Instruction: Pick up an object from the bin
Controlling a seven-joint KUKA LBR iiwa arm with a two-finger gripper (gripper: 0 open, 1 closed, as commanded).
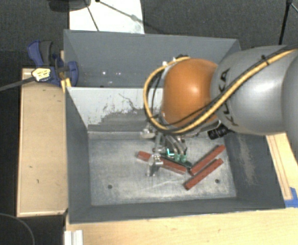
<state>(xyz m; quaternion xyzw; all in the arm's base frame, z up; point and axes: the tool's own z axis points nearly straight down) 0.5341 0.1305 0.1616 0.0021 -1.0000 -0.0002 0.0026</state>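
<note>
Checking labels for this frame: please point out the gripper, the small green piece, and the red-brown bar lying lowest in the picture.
gripper (158,163): camera view, its lower end.
small green piece (181,161): camera view, its visible middle.
lowest red-brown bar (204,174): camera view, halfway along its length.

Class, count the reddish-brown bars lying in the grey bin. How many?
3. Two lie side by side, slanted, right of the gripper: an upper bar and a lower bar. A third bar runs beneath the gripper; the arm may hide others.
</note>
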